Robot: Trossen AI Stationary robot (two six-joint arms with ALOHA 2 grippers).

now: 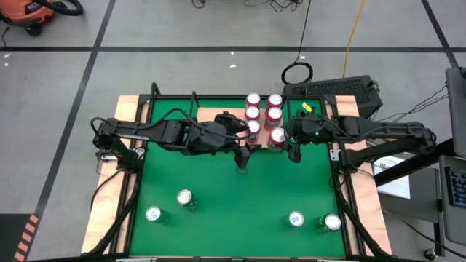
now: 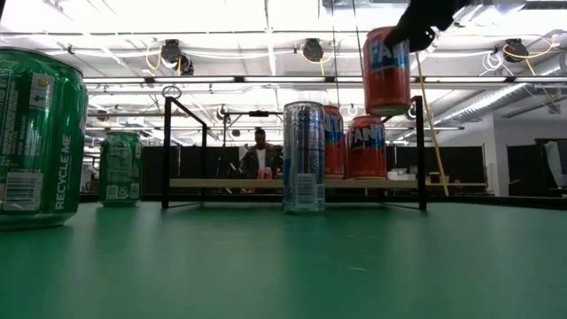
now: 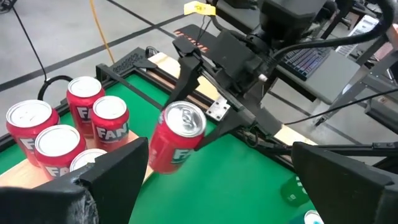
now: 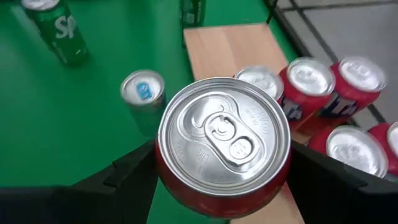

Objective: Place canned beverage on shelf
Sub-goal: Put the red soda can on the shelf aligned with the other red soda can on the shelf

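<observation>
A red can (image 4: 224, 146) is seen closest to the lens in the right wrist view, its silver lid turned up, and it is clamped between the two dark fingers of the right gripper (image 1: 279, 140). In the low view this red can (image 2: 387, 71) is held in the air, above the shelf (image 2: 292, 183) and clear of the cans that stand on it.

The shelf (image 1: 218, 116), a light-wood board with a thin black rail, is placed at the far side of the green table (image 1: 233, 193). Five red cans (image 1: 263, 106) are standing on its right part, close together, and the held can (image 1: 277, 137) is kept just at the near edge of this group. The left part of the board is bare wood.

The left gripper (image 1: 243, 158) is found just in front of the shelf, near its middle, with its fingers spread wide and nothing between them. A silver-blue can (image 2: 304, 157) is standing on the table in front of the shelf; in the high view it is mostly hidden under this gripper.

Four green cans are set well in front of the shelf: two at the left (image 1: 185, 198) (image 1: 153, 215) and two at the right (image 1: 295, 218) (image 1: 331, 222).

A person (image 2: 260, 152) is seen in the room behind the shelf.
</observation>
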